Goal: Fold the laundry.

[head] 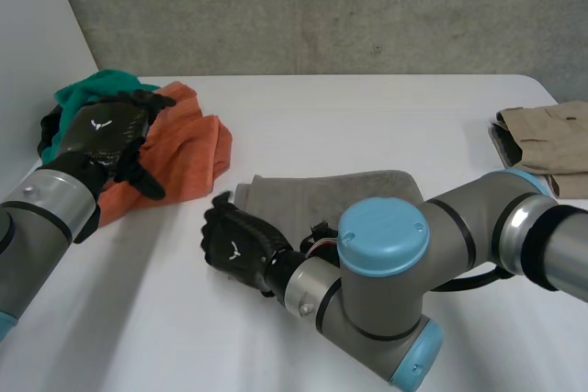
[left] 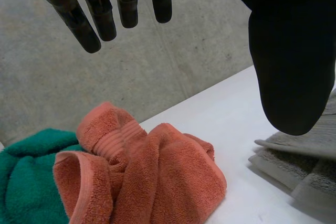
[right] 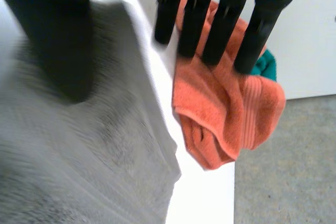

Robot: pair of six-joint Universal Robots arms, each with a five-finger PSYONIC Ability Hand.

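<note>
The left hand (head: 106, 130) hangs over the orange towel (head: 188, 149), which lies in a bunched heap at about 9 o'clock on the white worktop (head: 367, 117). Its fingers (left: 100, 19) are straight and loose and hold nothing. A green towel (head: 96, 84) lies touching the orange one, on its 10 o'clock side. The right hand (head: 237, 243) is at the 9 o'clock edge of the grey towel (head: 367, 188), which lies in flat layers near the middle. Its fingers (right: 226, 30) are straight too, with nothing in them. A folded tan cloth (head: 551, 140) sits far off at 3 o'clock. Here is what could go wrong. The orange towel is all lumps, so the left hand might grab a fat fold and not a corner, and then it will not open out flat. It might catch the green towel as well, since the two touch. The right hand might push the grey towel and mess up its neat layers. The two hands are near each other, so they might bump.
</note>
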